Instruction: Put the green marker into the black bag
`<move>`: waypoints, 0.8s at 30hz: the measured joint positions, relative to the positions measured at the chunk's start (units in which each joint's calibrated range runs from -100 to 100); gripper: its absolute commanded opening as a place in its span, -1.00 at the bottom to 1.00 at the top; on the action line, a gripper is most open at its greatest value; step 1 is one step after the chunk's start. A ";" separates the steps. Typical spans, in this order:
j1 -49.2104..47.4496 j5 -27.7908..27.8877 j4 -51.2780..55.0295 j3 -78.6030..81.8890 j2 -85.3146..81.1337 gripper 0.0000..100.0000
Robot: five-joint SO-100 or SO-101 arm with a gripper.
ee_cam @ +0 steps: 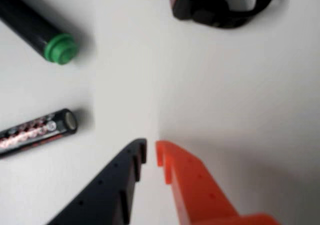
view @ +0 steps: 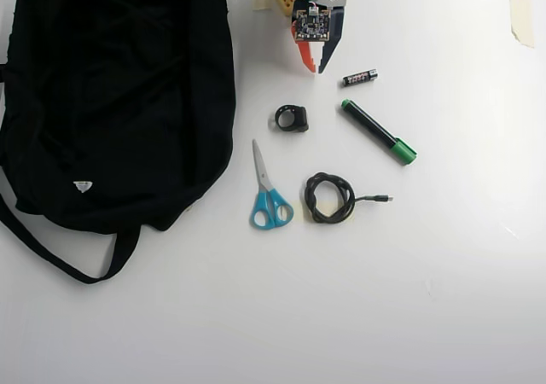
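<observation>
The green marker [view: 378, 131] lies on the white table, slanting from upper left to lower right, its bright green cap at the lower right in the overhead view. Its green end [ee_cam: 60, 47] shows at the upper left of the wrist view. The black bag [view: 111, 102] lies flat across the left of the overhead view, with a strap trailing at the bottom left. My gripper [view: 314, 62] hangs near the top centre, up and left of the marker and clear of it. In the wrist view the gripper [ee_cam: 151, 152] holds nothing, its black and orange jaws nearly together.
A small black battery [view: 359, 78] lies between the gripper and the marker and also shows in the wrist view [ee_cam: 37, 130]. A black ring-like clip [view: 292, 118], blue-handled scissors [view: 269, 192] and a coiled black cable [view: 330, 198] lie mid-table. A strip of tape [view: 520, 19] is at the top right.
</observation>
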 measured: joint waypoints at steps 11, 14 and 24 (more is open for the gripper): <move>-0.22 -0.24 -3.52 0.16 0.00 -0.96; -1.32 -0.24 -6.96 0.16 0.00 -0.96; -5.00 -0.24 -20.61 0.16 0.33 -0.96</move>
